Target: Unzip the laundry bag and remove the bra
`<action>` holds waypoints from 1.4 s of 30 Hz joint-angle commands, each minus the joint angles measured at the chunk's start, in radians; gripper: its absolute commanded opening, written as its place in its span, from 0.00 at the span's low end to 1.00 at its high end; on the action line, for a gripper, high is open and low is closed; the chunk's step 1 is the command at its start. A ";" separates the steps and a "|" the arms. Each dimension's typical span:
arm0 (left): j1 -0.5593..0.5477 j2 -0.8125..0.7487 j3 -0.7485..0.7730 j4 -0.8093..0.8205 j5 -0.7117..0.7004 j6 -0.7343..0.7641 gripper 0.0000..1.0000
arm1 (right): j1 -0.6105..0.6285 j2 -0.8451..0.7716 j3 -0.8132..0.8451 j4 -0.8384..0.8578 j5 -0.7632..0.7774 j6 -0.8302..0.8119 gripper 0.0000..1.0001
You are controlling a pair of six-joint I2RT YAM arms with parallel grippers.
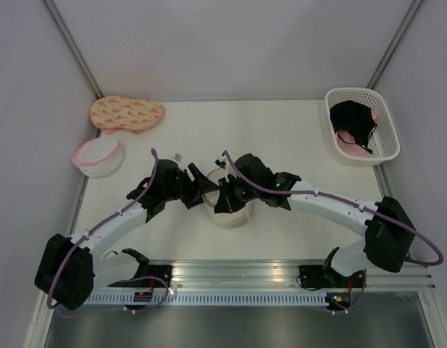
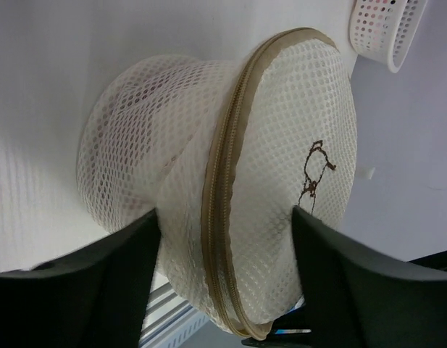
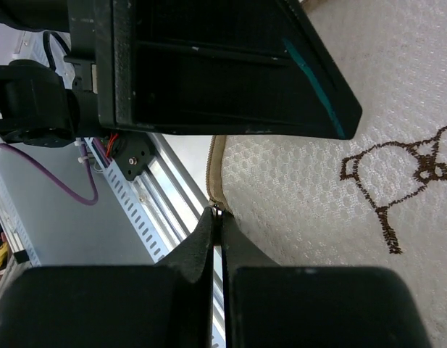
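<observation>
The laundry bag (image 1: 232, 216), cream-white mesh with a brown zip rim (image 2: 222, 181), stands on edge at the table's middle front. Its zip looks open along the stretch I see. My left gripper (image 2: 223, 243) is closing on the laundry bag, one finger (image 2: 100, 283) on each domed half; it shows in the top view (image 1: 200, 187) too. My right gripper (image 3: 219, 216) is shut on the small metal zip pull at the rim's end, beside the mesh (image 3: 332, 210) with a brown embroidered bird; it also shows in the top view (image 1: 224, 198). The bra is hidden.
A white basket (image 1: 386, 123) at the back right holds a black and a pink garment. A flat orange patterned pouch (image 1: 127, 113) and a pink-rimmed round bag (image 1: 98, 156) lie at the back left. A metal rail (image 1: 237, 272) runs along the near edge.
</observation>
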State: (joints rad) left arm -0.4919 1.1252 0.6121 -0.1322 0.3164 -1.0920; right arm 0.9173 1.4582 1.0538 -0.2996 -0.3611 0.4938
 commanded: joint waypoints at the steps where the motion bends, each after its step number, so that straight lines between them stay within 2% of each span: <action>1: -0.017 0.034 0.035 0.104 0.015 -0.058 0.67 | 0.009 0.010 0.045 0.018 0.017 -0.008 0.00; 4: -0.025 0.059 0.047 0.126 0.024 -0.052 0.43 | 0.014 0.014 0.054 -0.016 0.042 -0.015 0.01; 5: -0.025 0.061 0.049 0.126 0.023 -0.051 0.24 | 0.015 0.016 0.055 -0.022 0.051 -0.023 0.00; 7: -0.025 0.064 0.049 0.126 0.012 -0.043 0.07 | 0.018 0.011 0.061 -0.041 0.057 -0.032 0.00; 9: -0.025 0.068 0.049 0.126 -0.003 -0.037 0.02 | 0.023 0.010 0.067 -0.061 0.071 -0.049 0.00; 16: -0.002 0.120 0.080 0.100 -0.030 0.007 0.02 | 0.034 0.034 0.117 -0.287 0.189 -0.130 0.01; 25: 0.070 0.134 0.095 0.080 -0.002 0.037 0.02 | 0.034 0.036 0.051 -0.410 0.295 -0.141 0.00; 32: 0.098 0.131 0.094 0.075 0.033 0.069 0.02 | 0.031 0.059 0.097 -0.504 0.686 -0.084 0.00; 33: 0.099 0.136 0.097 0.077 0.039 0.076 0.02 | 0.026 0.071 0.116 -0.515 0.777 -0.080 0.01; 36: 0.099 0.134 0.095 0.077 0.056 0.087 0.02 | 0.011 0.117 0.162 -0.553 0.867 -0.067 0.01; 39: 0.099 0.121 0.087 0.083 0.064 0.093 0.02 | 0.006 0.123 0.187 -0.532 0.890 -0.070 0.00; 40: 0.099 0.116 0.086 0.085 0.064 0.093 0.04 | 0.006 0.119 0.193 -0.527 0.893 -0.070 0.00; 41: 0.099 0.108 0.081 0.089 0.062 0.095 0.11 | 0.000 0.119 0.198 -0.526 0.899 -0.072 0.01; 42: 0.099 0.101 0.078 0.091 0.062 0.096 0.22 | 0.000 0.117 0.209 -0.526 0.907 -0.073 0.00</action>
State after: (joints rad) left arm -0.4095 1.2575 0.6724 -0.0456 0.3676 -1.0580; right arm 0.9489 1.5764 1.2232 -0.7151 0.3641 0.4236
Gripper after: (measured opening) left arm 0.150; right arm 0.011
